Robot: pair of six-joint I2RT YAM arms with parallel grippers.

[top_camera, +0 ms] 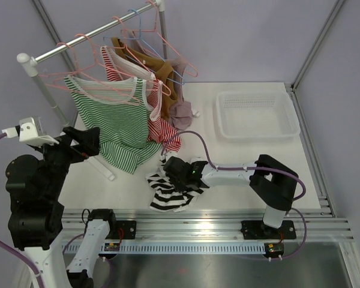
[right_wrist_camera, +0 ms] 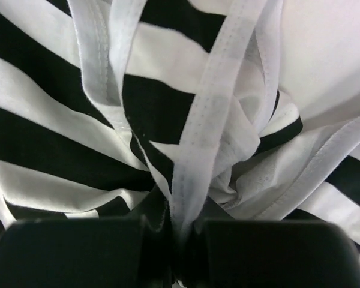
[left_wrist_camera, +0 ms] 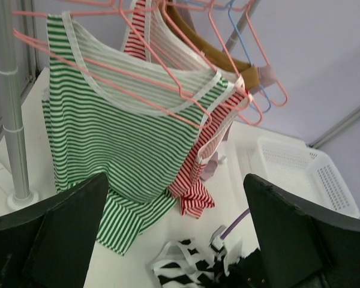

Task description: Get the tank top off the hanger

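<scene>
Right end effector [right_wrist_camera: 171, 231] is clenched on the trim of the black-and-white top [top_camera: 168, 195], which looks limp and light, crumpled on the worktop [top_camera: 246, 162] beneath it. Left end effector [top_camera: 91, 143] is released, with the green top [top_camera: 117, 120] hanging just ahead.

A tank top [top_camera: 165, 198], striped black and white with white binding, lies crumpled in a heap. One bunched fold of it is pinched between the closed fingers [right_wrist_camera: 72, 252] of the right gripper [right_wrist_camera: 171, 239].
</scene>
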